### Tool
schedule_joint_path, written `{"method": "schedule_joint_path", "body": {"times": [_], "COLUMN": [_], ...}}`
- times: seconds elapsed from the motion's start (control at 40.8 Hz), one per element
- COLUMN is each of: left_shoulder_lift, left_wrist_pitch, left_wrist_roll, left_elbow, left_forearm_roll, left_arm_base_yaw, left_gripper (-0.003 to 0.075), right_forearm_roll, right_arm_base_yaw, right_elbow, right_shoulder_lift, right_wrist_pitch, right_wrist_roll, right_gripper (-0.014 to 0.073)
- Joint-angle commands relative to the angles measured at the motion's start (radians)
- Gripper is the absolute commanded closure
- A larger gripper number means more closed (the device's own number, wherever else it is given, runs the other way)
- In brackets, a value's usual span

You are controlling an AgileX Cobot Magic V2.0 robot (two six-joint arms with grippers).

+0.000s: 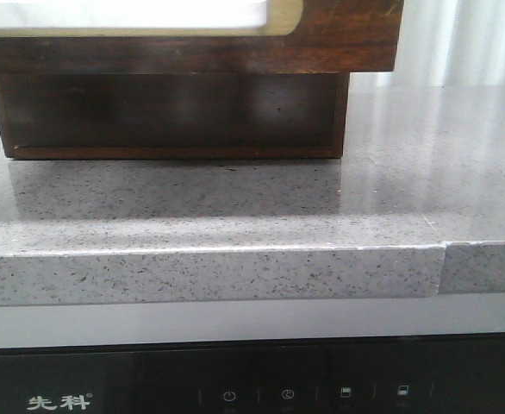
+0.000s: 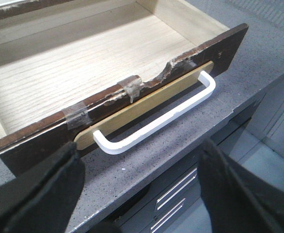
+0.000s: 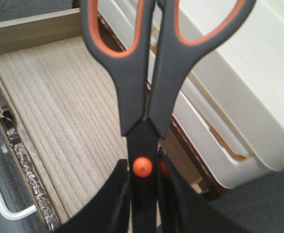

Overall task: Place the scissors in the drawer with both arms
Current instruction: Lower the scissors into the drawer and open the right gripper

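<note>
Fingers (image 3: 115, 204) of the right gripper (image 3: 144, 206) are pinching the scissors (image 3: 144, 97) by the blades, handles leading, hovering over the open drawer (image 3: 59, 111). Left gripper (image 2: 137, 194) is sitting spread wide, facing the white handle (image 2: 156, 124), likely holding the drawer's pulled-out position clear.

Scissors (image 3: 144, 97) blades hidden between pincer (image 3: 144, 204) fingers.

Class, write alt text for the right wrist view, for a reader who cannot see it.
A black gripper holds a pair of scissors by the blades, the grey handles with orange-lined loops pointing away from it. Behind them lies an open drawer with a pale wood-grain floor, its inside bare where visible, and a white handle at its front.
</note>
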Motion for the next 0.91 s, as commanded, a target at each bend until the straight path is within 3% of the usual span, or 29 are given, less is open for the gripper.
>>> {"method": "schedule_joint_path", "body": {"times": [0.0,0.613,0.883], "left_shoulder_lift": [0.003,0.003,0.003], "left_wrist_pitch": [-0.074,-0.074,-0.074], "left_wrist_roll": [-0.009,-0.009,-0.009], "left_elbow": [-0.024,-0.024,-0.024], "left_forearm_roll": [-0.008,-0.008,-0.008], "left_arm_base_yaw": [-0.009,-0.009,-0.009], "left_gripper": [0.023,0.023,0.023], "right_forearm_roll": [0.014,0.009,0.002], "right_arm_base_yaw": [0.038,0.066,0.066], "right_elbow": [-0.024,-0.027,-0.027], "right_shoulder_lift": [0.013,0.254,0.297], "right_wrist_pitch": [-0.089,-0.062,-0.04], "right_wrist_roll": [-0.091,-0.292,-0.312], "right_gripper": [0.0536,0.0535,0.0535]}}
